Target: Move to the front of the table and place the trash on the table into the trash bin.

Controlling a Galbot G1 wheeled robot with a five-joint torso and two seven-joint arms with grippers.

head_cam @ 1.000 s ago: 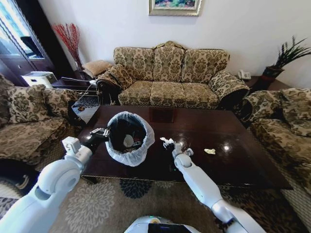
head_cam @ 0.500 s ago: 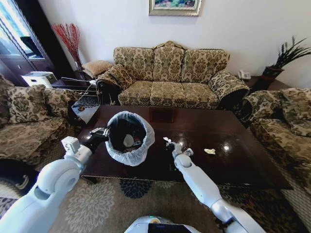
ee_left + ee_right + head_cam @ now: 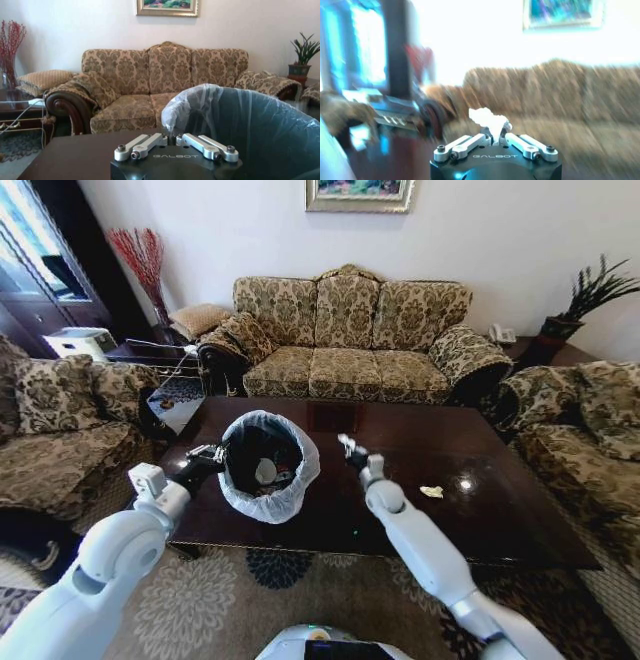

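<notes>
Two arms reach over the large low coffee table of glossy dark brown wood (image 3: 500, 510), each busy at a different spot. The right gripper (image 3: 349, 448) is raised above the tabletop just to the right of the small round black trash bin lined with a translucent white plastic bag (image 3: 262, 470); its fingers are pinched together on a crumpled white paper wad (image 3: 488, 117), which the right wrist view shows sticking up from between the fingertips (image 3: 504, 128) against a blurred background. The left gripper (image 3: 213, 454) sits at the left side of the bin, touching the bag at its rim; in the left wrist view its fingers (image 3: 141, 143) lie closed together right at the folded edge of the plastic liner (image 3: 200, 98), though whether they actually pinch the bag cannot be told. The bin stands on the table toward its left end, and inside it a pale piece of trash (image 3: 264, 470) rests against the dark wall. Farther right on the tabletop, well apart from the bin, lies a small yellowish scrap (image 3: 432, 491)
</notes>
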